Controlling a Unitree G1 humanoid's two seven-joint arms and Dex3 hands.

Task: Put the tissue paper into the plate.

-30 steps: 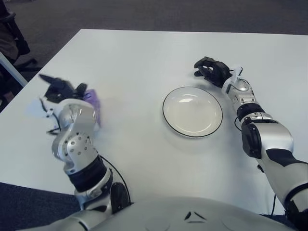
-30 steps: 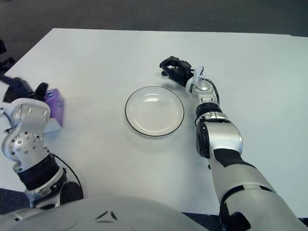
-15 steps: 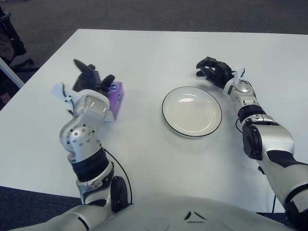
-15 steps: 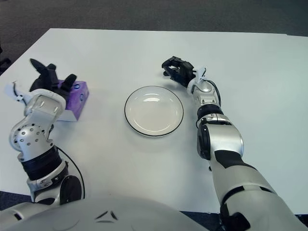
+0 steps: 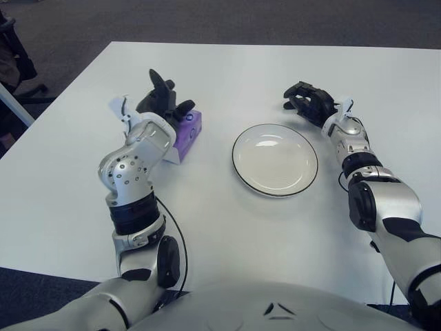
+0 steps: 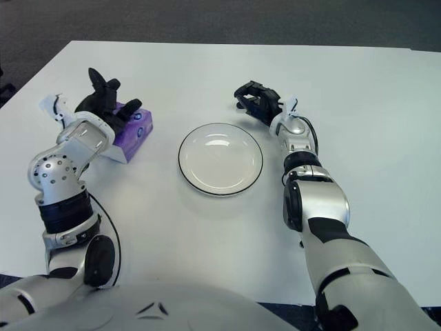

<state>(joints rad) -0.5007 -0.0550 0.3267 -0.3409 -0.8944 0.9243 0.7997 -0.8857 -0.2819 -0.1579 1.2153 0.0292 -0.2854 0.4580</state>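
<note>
At about 9 o'clock from the plate [image 5: 275, 160], well apart from it on the white table [image 5: 220, 234], the purple tissue pack [image 5: 185, 130] sits under the left hand [image 5: 162, 105], whose fingers drape over its top and far side, apparently gripping it for the carry to the plate. Its long axis runs roughly from 7 to 1 o'clock. The right hand [image 5: 307, 103], fingers curled on nothing, shows at the plate's 1 o'clock, clear of the route.

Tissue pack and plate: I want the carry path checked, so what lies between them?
Nothing: in the right eye view, only bare white table separates the purple tissue pack, under the left hand, from the plate.
</note>
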